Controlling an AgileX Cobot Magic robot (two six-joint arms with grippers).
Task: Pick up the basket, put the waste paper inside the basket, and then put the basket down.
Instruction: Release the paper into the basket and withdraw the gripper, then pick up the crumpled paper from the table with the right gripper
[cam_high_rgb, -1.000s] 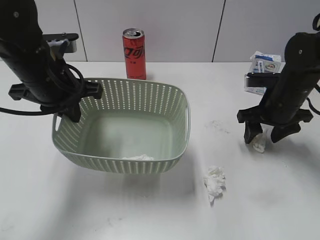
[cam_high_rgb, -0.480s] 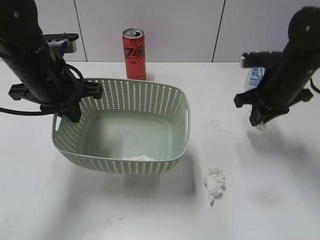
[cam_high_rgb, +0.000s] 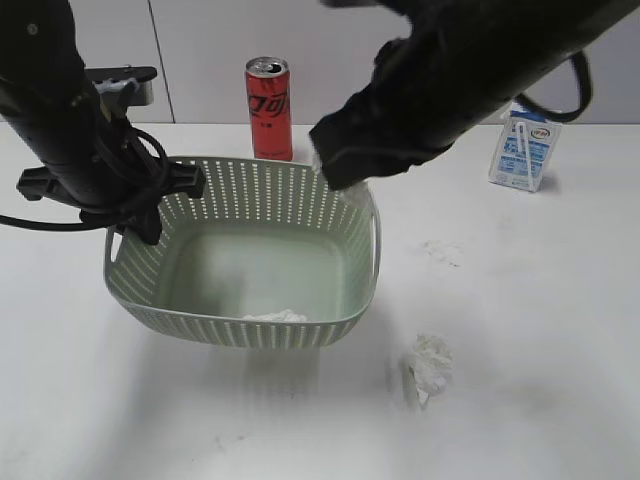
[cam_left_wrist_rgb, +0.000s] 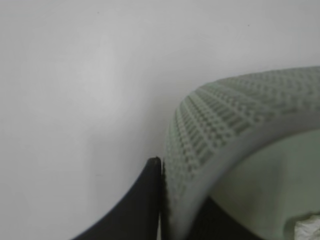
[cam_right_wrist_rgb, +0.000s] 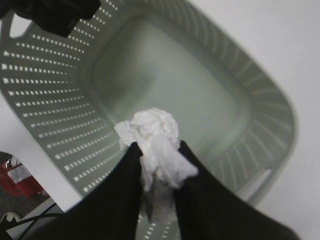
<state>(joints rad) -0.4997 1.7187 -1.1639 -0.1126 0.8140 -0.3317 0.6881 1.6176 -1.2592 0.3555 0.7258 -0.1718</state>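
The pale green basket (cam_high_rgb: 270, 262) is held tilted above the table. My left gripper (cam_left_wrist_rgb: 162, 172) is shut on its left rim (cam_left_wrist_rgb: 200, 130). My right gripper (cam_right_wrist_rgb: 156, 146) is shut on a white wad of waste paper (cam_right_wrist_rgb: 152, 130) and holds it over the basket's far right rim (cam_right_wrist_rgb: 55, 100); in the exterior view the gripper (cam_high_rgb: 340, 170) is blurred. One wad (cam_high_rgb: 275, 316) lies inside the basket at its near wall. Another wad (cam_high_rgb: 430, 365) lies on the table to the right of the basket.
A red can (cam_high_rgb: 268, 107) stands behind the basket by the wall. A blue-and-white milk carton (cam_high_rgb: 524, 145) stands at the back right. The white table (cam_high_rgb: 520, 300) spreads to the right and front.
My right gripper has lifted a wad from the right of the table and swung left with it to above the basket. The milk carton is now uncovered. The left arm and basket have not moved.
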